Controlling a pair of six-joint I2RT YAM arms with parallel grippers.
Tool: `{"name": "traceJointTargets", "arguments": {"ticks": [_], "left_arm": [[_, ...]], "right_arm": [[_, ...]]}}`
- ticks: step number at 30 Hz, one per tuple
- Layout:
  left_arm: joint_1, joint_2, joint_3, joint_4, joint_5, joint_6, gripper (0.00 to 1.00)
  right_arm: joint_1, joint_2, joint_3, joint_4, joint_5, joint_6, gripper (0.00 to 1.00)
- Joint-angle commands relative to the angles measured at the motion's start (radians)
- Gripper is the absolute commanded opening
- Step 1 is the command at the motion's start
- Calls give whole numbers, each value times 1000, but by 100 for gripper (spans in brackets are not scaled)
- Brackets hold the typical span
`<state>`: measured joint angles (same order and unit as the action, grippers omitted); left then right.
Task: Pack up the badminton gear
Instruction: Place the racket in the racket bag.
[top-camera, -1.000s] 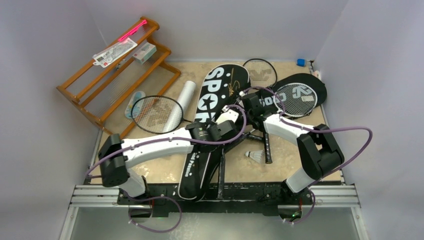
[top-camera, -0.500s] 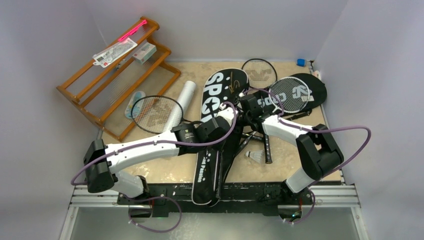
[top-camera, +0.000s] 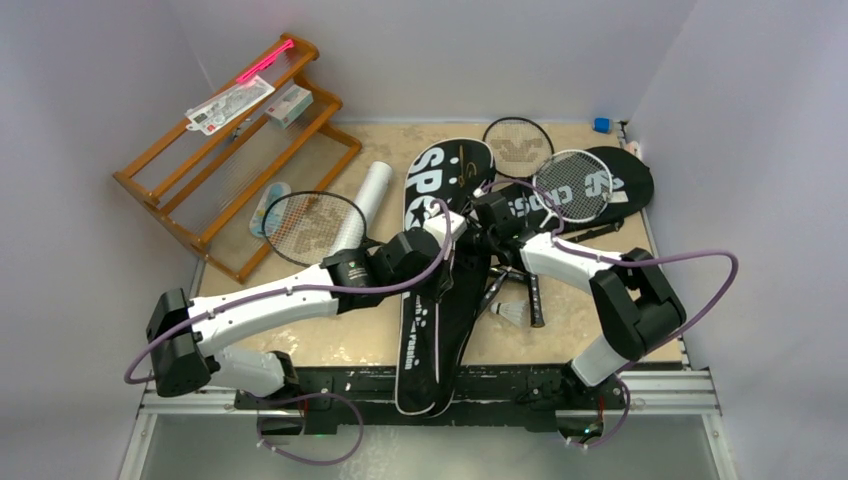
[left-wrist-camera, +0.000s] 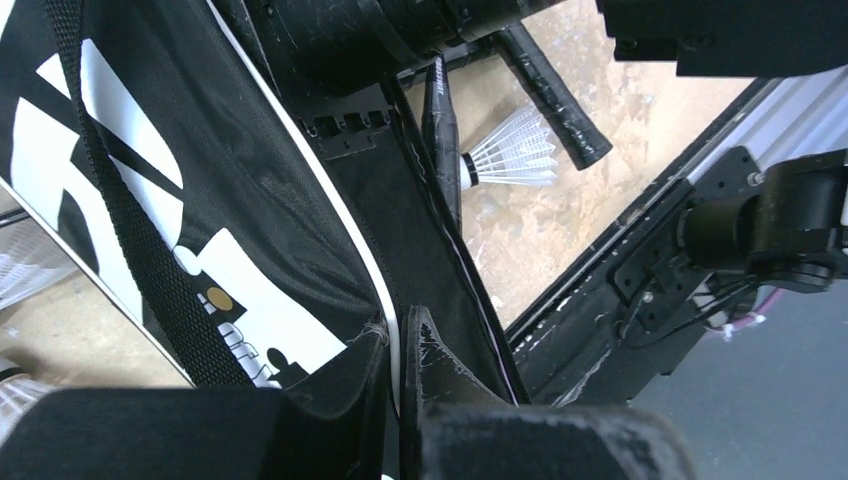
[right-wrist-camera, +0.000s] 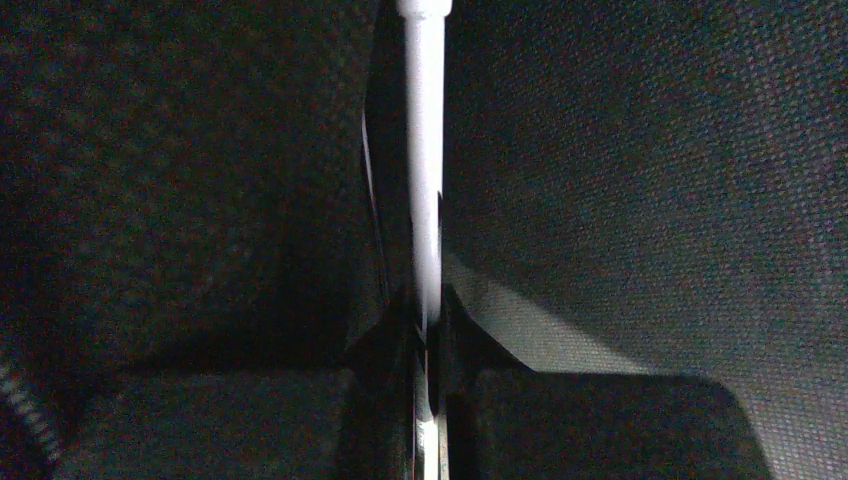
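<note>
A long black racket bag with white lettering lies from the table's middle out over the front rail. My left gripper is shut on its white-piped edge; the pinch shows in the left wrist view. My right gripper is shut on the pale shaft of a racket whose head lies over the second black bag; dark fabric surrounds this gripper. Two more rackets, a white-silver tube and a shuttlecock lie around them.
The orange wooden rack stands at the back left with a white carton and a pink-edged card on top. Black racket handles lie by the shuttlecock. Walls close in on three sides.
My left arm has drawn to the left, and the long bag's near end has swung right over the rail. The right gripper and its racket have shifted left and back.
</note>
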<state>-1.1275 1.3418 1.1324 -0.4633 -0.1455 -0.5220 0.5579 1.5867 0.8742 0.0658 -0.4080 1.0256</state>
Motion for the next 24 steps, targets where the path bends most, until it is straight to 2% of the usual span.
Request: {"name": "traceJointTargets", "arguments": {"ticks": [1, 5, 9, 12, 15, 17, 24], "left_arm": [[8, -105, -58, 248, 323, -87, 0], [57, -144, -110, 303, 341, -103, 0], [137, -170, -142, 230, 292, -111, 0], [176, -187, -169, 193, 249, -110, 0], [199, -205, -185, 183, 230, -105, 0], [208, -208, -184, 171, 216, -96, 0], [221, -184, -174, 136, 180, -79, 0]], "right_arm": [[3, 28, 12, 149, 170, 45, 0], [14, 55, 42, 137, 142, 8, 0], [14, 27, 26, 117, 121, -56, 21], [14, -10, 3, 72, 106, -98, 43], [14, -49, -24, 33, 74, -111, 57], [13, -80, -38, 17, 72, -125, 61], [-6, -135, -2, -138, 86, -169, 63]]}}
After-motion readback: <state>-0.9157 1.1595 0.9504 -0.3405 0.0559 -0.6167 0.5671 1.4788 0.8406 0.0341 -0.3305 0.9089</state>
